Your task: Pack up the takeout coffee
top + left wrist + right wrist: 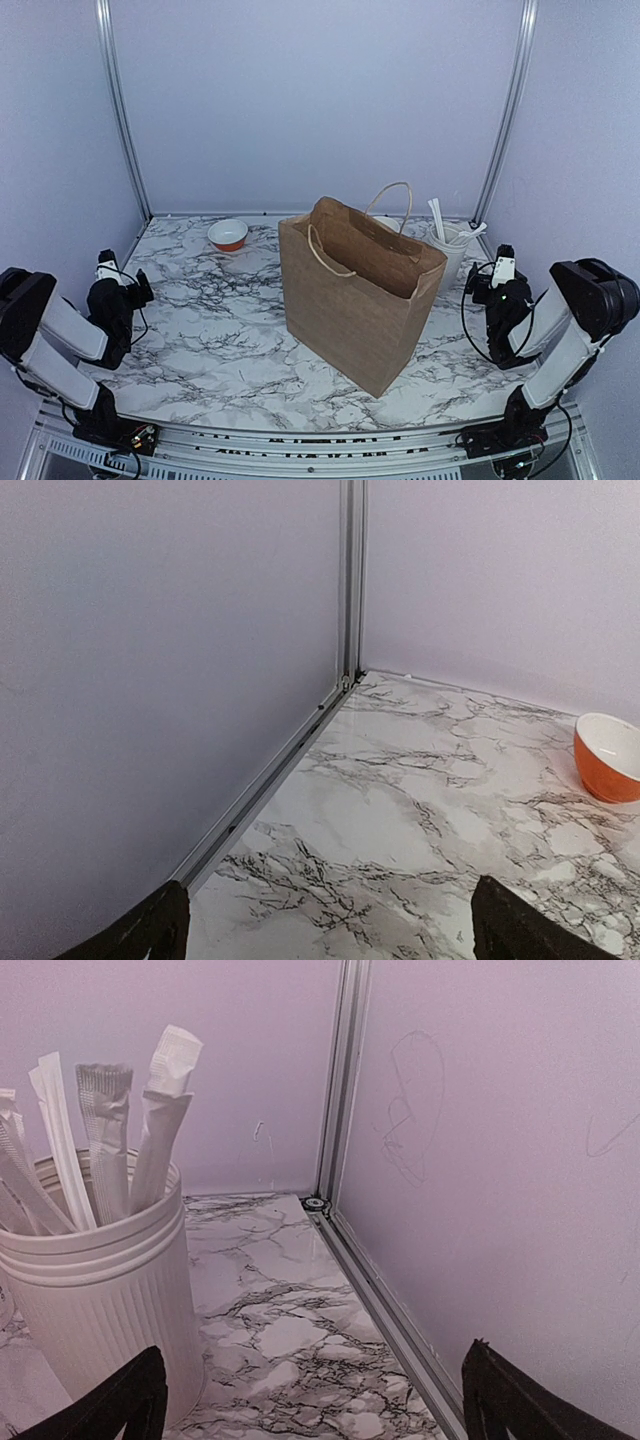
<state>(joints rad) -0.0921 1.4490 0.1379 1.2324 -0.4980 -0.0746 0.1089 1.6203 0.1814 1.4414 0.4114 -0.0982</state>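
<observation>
A brown paper bag (pixel 350 300) with twisted paper handles is stood upright and open at the middle of the marble-patterned table (pixel 200 340). A small orange bowl with a white inside (pixel 228 234) is placed near the back left, well apart from the bag. A ribbed white cup (pixel 447 250) filled with paper-wrapped utensils (pixel 100 1130) is set at the back right, just beside the bag's far corner.

The takeout coffee cannot be made out in any view, so its place cannot be told; the area behind the bag is hidden from the top camera.

The left gripper (pixel 330 935) is held over the table's left side, its jaws spread wide with nothing between them. The right gripper (pixel 315 1400) is held at the right side near the ribbed cup, its jaws likewise spread wide and gripping nothing.

Faint scrawled lines are seen on the right wall panel (pixel 410 1100), but they cannot be read as letters.
</observation>
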